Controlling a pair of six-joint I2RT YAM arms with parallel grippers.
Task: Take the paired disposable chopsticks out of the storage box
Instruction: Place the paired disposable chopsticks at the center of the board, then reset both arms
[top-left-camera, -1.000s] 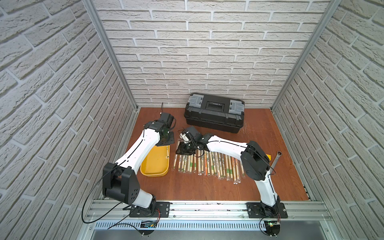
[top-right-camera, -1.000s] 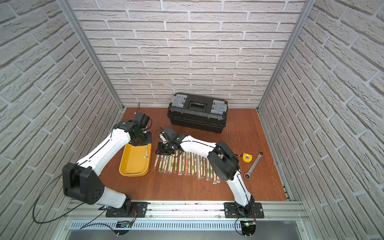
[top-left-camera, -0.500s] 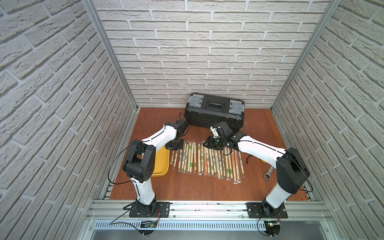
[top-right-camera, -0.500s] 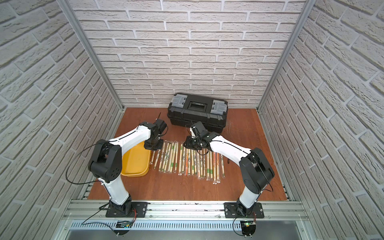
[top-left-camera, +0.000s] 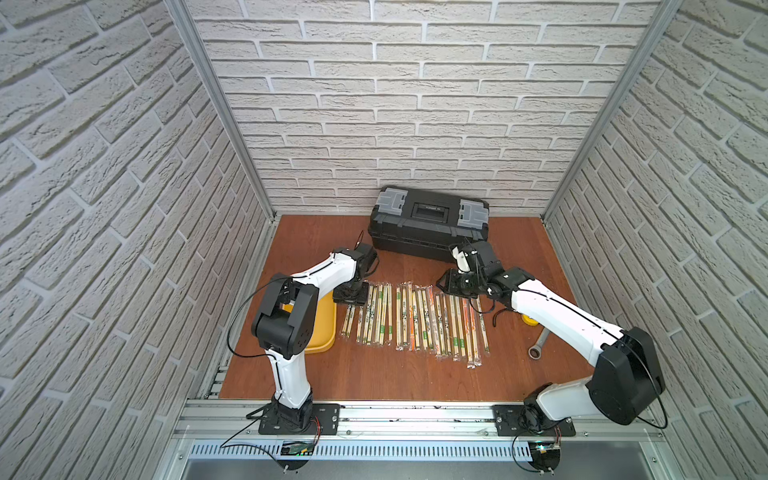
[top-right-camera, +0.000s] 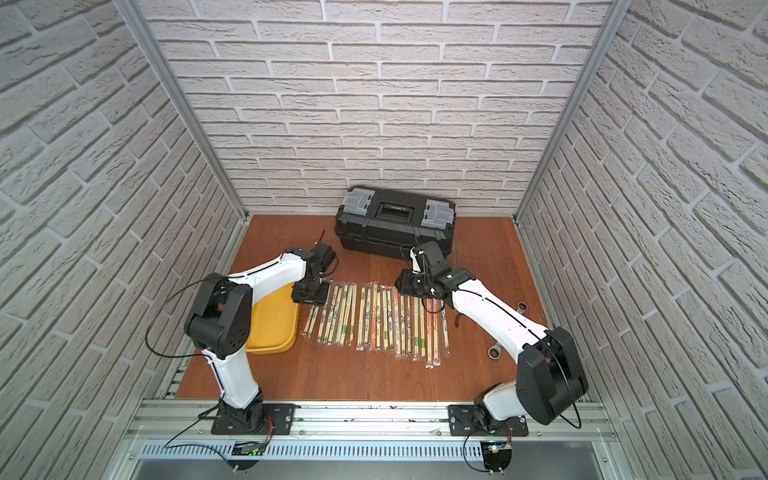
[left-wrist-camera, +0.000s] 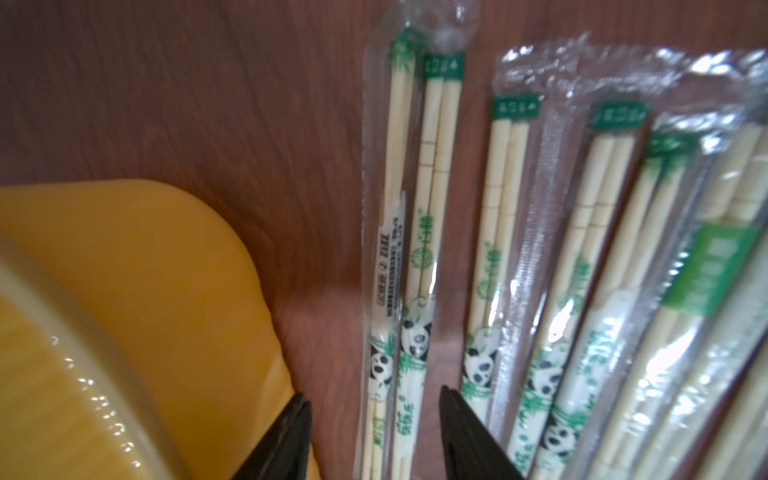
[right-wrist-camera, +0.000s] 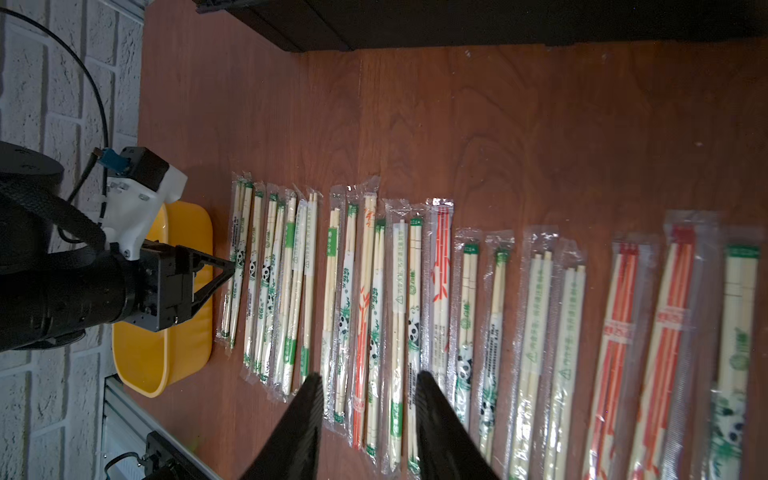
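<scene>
Chopsticks (top-left-camera: 415, 320) in row, long axes front-to-back; left gripper (left-wrist-camera: 374, 397), right gripper (right-wrist-camera: 369, 376) spread, empty.

Both top views look down from high in front (almost identical), left wrist view close over the paired disposable chopsticks (left-wrist-camera: 419, 249), right wrist view farther, same row.

A second ago the left gripper (top-left-camera: 351, 296) hung over the far end of the yellow tray (top-left-camera: 323, 332) with its jaws together. It has since swung off the tray to the nearest end of the chopsticks (top-left-camera: 415, 320) laid in a row, and its jaws now stand apart astride the outermost packets (left-wrist-camera: 415, 249). The right gripper (top-left-camera: 448, 286), which had been reaching across to that same end of the row, has drawn back toward its own side and now sits above the far tips of the packets in front of the toolbox (top-left-camera: 428, 224), its elbow swung out wide.
</scene>
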